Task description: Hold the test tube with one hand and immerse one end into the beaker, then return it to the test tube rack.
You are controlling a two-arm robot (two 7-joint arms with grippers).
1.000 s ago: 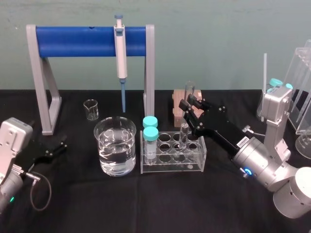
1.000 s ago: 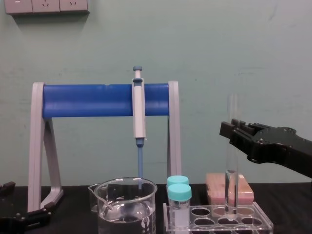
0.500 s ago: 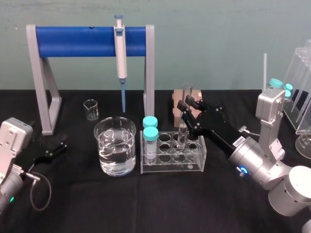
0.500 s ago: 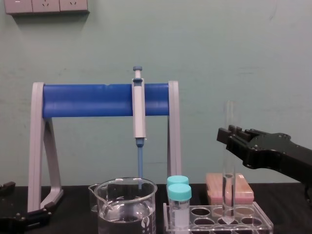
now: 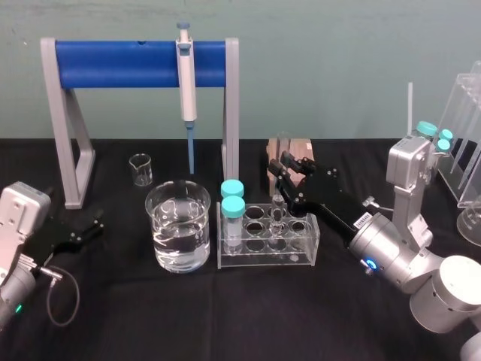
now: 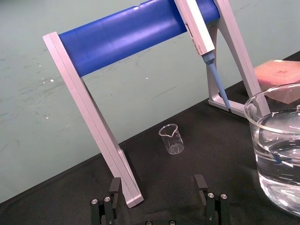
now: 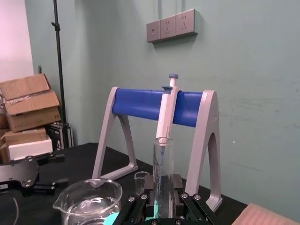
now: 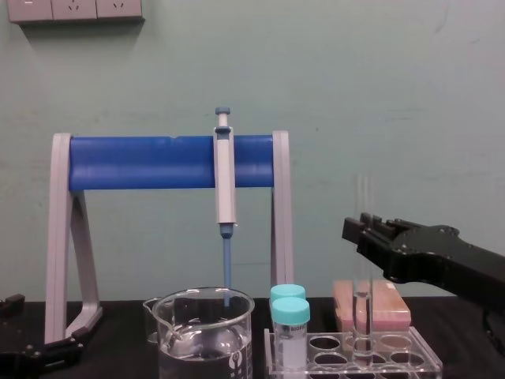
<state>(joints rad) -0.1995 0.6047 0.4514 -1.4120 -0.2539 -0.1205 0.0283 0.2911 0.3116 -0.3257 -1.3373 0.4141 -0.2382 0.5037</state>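
The test tube (image 5: 277, 210) stands upright with its round bottom down in a back-row hole of the clear test tube rack (image 5: 263, 256). My right gripper (image 5: 282, 171) is shut on the tube's upper part; in the right wrist view the test tube (image 7: 162, 173) rises straight up between the two fingers. From the chest, the test tube (image 8: 362, 276) drops past the right gripper (image 8: 357, 233) into the rack (image 8: 394, 365). The water-filled beaker (image 5: 179, 226) sits just left of the rack. My left gripper (image 6: 158, 187) rests open on the table at the far left, holding nothing.
Two teal-capped vials (image 5: 233, 207) stand in the rack's left end. A grey stand with a blue bar (image 5: 139, 64) holds a pipette (image 5: 186, 90) behind the beaker. A small beaker (image 5: 140, 169) and a pink box (image 5: 289, 150) sit farther back. A clear stand (image 5: 462, 128) is at the right.
My right gripper has moved left and down with the test tube, and the tube has sunk into the rack hole. The left arm has stayed still.
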